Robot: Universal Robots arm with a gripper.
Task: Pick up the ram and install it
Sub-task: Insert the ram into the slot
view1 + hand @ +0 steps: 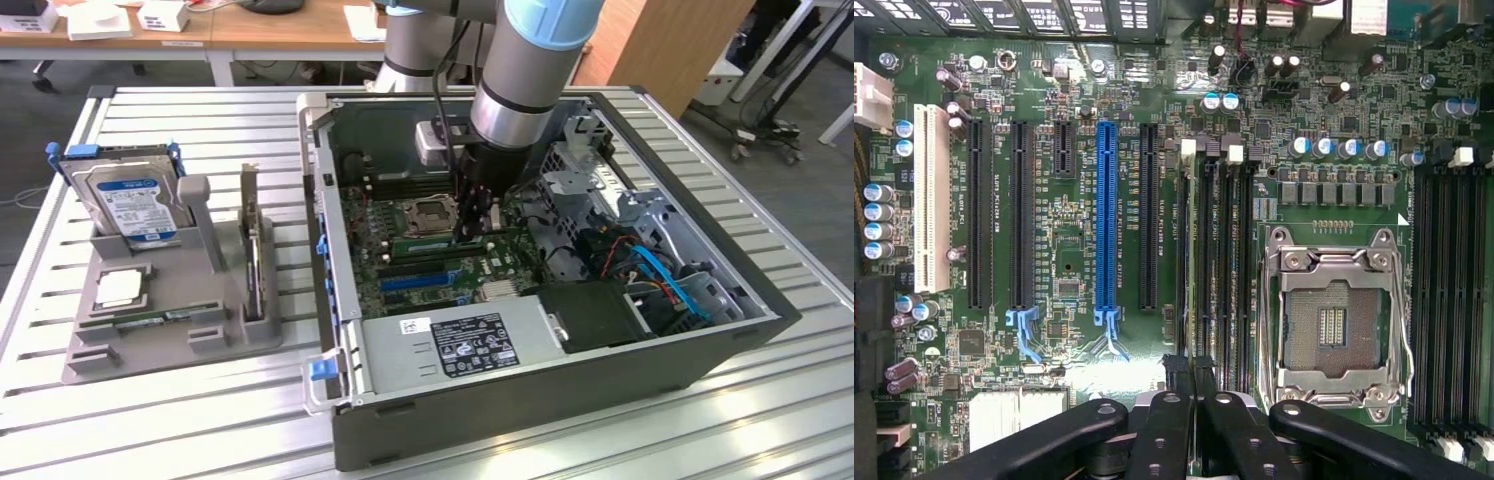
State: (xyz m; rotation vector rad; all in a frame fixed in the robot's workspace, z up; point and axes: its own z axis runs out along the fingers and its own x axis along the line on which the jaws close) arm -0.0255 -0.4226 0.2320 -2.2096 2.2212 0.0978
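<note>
Reaching down from above, the arm [527, 90] is seen inside the open computer case [561, 400], which is laid on its side on the slatted metal table [761, 420]. The end effector [470, 232] is placed low over the motherboard [1074, 200], just beside the empty processor socket [1332, 320]. Its fingers [1176, 420] are drawn in narrow and pinched on one end of the ram [424, 245]. The ram is held upright on its long edge, in line with the bank of black memory slots [1224, 260] between the socket and the blue expansion slot [1106, 215]. From the end effector it runs toward the exterior view's left. Whether its lower edge is fully seated in a slot cannot be told. In the wrist view the stick is met edge-on, as a thin line running from the closed fingertips along the slots.

The silver power supply [461, 345], marked with a white label, is found at the near wall of the case. Well apart from the case, at the exterior view's left, a grey holder [160, 345] is set on the table. A blue-labelled hard drive [131, 205] is propped upright in it, and a dark expansion card [250, 240] is stood on edge beside the drive.
</note>
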